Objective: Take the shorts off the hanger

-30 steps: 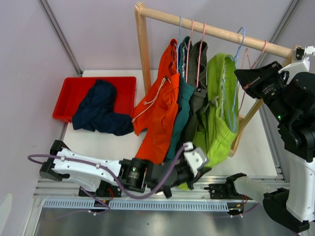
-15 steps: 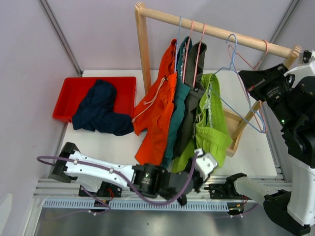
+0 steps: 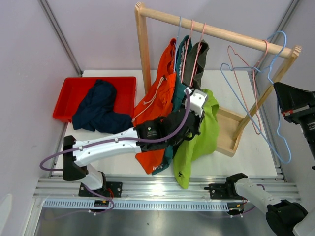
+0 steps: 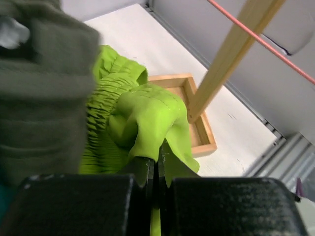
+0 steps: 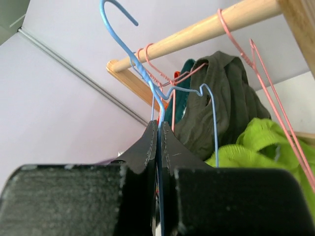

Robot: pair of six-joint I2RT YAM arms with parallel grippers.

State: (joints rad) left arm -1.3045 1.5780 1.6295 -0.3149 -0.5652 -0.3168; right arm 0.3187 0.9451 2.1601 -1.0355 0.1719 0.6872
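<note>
Below the wooden rail (image 3: 216, 32) of the clothes rack, the left gripper (image 4: 157, 169) is clenched on a fold of the lime green shorts (image 3: 197, 137), which hang from its grip in front of the other garments with one leg drooping toward the near edge of the white desk (image 3: 256, 152). Those shorts are off any hanger. On the rail, the orange shorts (image 3: 157, 108) with a white drawstring, the teal shorts (image 3: 183, 54) and the dark grey shorts (image 3: 197, 61) hang side by side on wire hangers. The navy shorts (image 3: 101, 110) lie crumpled in the red tray (image 3: 74, 88) at the left of the desk. To the right, the right gripper (image 5: 158, 142) is pinched shut on the wire of the blue hanger (image 3: 273, 93), which is empty, and whose hook is off the rail. Beside it an empty pink hanger (image 3: 248, 78) hangs from the rail. A shallow wooden box (image 3: 226, 132) sits at the foot of the rack's right post.
</note>
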